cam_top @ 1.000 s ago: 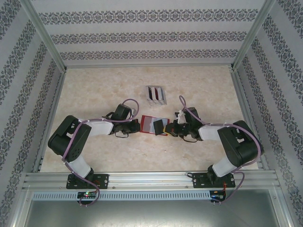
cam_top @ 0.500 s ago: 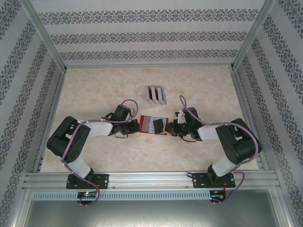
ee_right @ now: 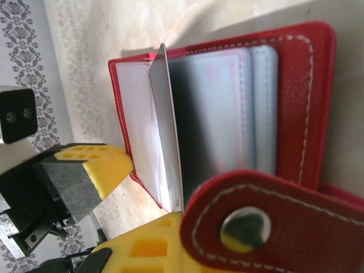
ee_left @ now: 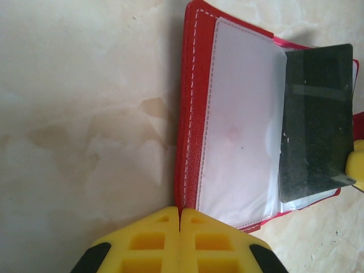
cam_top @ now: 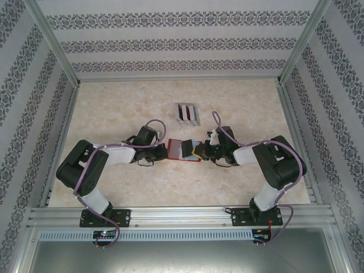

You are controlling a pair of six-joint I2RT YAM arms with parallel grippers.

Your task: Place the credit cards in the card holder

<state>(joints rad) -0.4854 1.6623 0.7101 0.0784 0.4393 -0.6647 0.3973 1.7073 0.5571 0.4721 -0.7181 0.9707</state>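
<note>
Card holder (cam_top: 176, 148) lying open near the middle of the tabletop (cam_top: 114, 108), between the two claws. It is a red, leather-like cover with pale stitching along its rim; in the left wrist view the inside (ee_left: 239, 125) shows clear, whitish plastic pockets stacked like pages. In the right wrist view a rounded red snap tab (ee_right: 296, 239) with a metal stud overlaps the near side of the cover (ee_right: 296, 102).

Dark card (cam_top: 186, 148): a thin, glossy black rectangle about as long as a pocket, standing tilted on edge over the pockets (ee_left: 315, 119), (ee_right: 165, 131).

Left claw (cam_top: 165, 152): yellow fingers pressed together (ee_left: 180, 236), their tips at the left edge of the cover; also seen from the right wrist (ee_right: 96, 165).

Right claw (cam_top: 200, 152): fingers closed, pinching a corner of the dark card, where one yellow fingertip (ee_left: 359, 162) meets it.

Slotted stand (cam_top: 195, 115): light grey, well apart from the card holder toward the far edge, with further cards (cam_top: 182, 114) upright in its slots.
</note>
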